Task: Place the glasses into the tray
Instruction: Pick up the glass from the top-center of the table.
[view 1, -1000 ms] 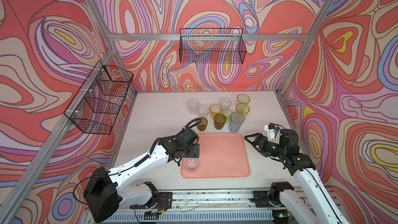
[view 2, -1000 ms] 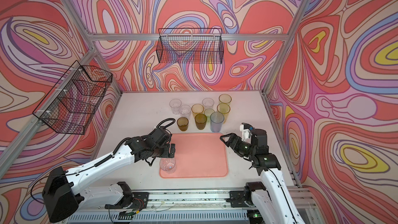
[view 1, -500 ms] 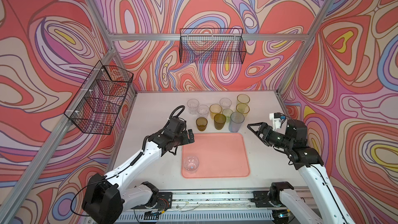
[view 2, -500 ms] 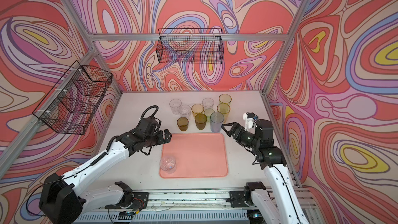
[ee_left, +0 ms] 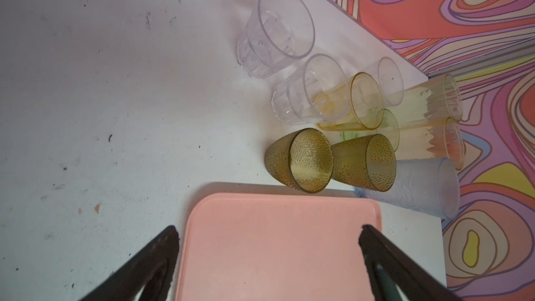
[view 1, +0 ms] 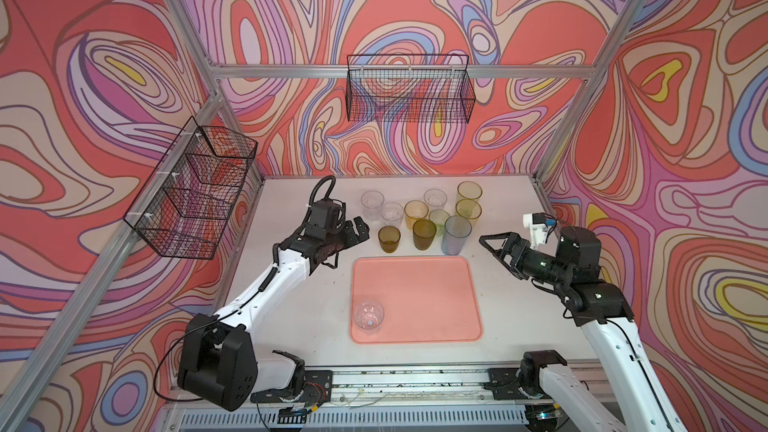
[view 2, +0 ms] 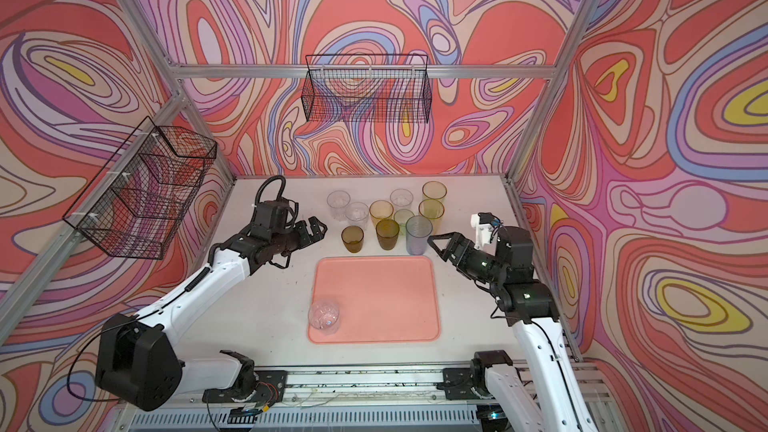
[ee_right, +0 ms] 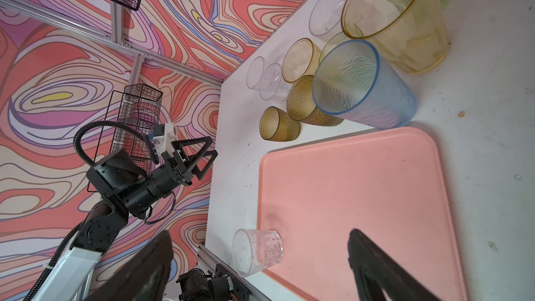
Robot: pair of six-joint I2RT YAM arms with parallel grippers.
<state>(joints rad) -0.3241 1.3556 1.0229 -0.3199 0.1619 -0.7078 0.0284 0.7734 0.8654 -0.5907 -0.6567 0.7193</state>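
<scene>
Left wrist: glasses (ee_left: 301,163) beyond end effector (ee_left: 267,228)

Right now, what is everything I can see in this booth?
lone clear tumbler: one, see-through, upright in the tray's near left corner
clear tumblers: three, see-through, far side of the cluster beyond the tray
yellow-amber tumblers: three, cluster's middle and far right
pale green tumbler: one, cluster's middle
olive-brown tumblers: two, dimpled, cluster's near row
blue-grey tumbler: one, tall, near row's right end
tray: one, salmon-pink, table's middle
wire baskets: two, black, left wall and back wall
table: one, white
left tool: one, black, open, empty, left of the cluster
right tool: one, black, open, empty, right of the cluster
</scene>
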